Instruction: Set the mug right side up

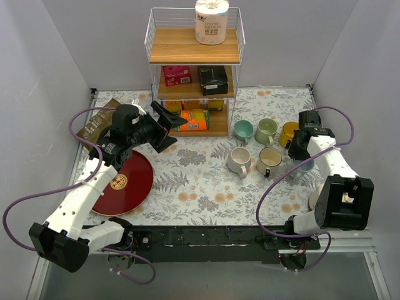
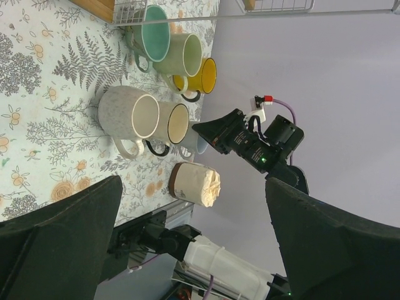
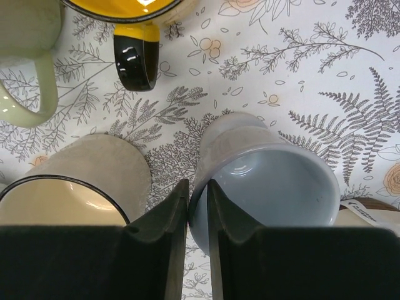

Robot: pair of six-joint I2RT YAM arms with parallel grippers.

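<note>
A light blue-grey mug (image 3: 275, 181) stands on the patterned table with its mouth facing up. My right gripper (image 3: 197, 187) is shut on its rim, one finger inside the mug and one outside. In the top view the mug (image 1: 305, 165) is partly hidden under the right gripper (image 1: 300, 151), at the right end of the front row of mugs. My left gripper (image 1: 167, 125) is open and empty, held above the table in front of the shelf; in the left wrist view its fingers (image 2: 62, 231) stand wide apart.
Close around stand a beige black-rimmed mug (image 3: 81, 181), a yellow mug (image 3: 125, 9), a pale green mug (image 1: 266, 130), a teal mug (image 1: 243, 130) and a white speckled mug (image 1: 239, 160). A cream object with a brown base (image 2: 194, 184) sits near the front right edge. A red plate (image 1: 125, 182) lies left; the wire shelf (image 1: 195, 75) stands behind.
</note>
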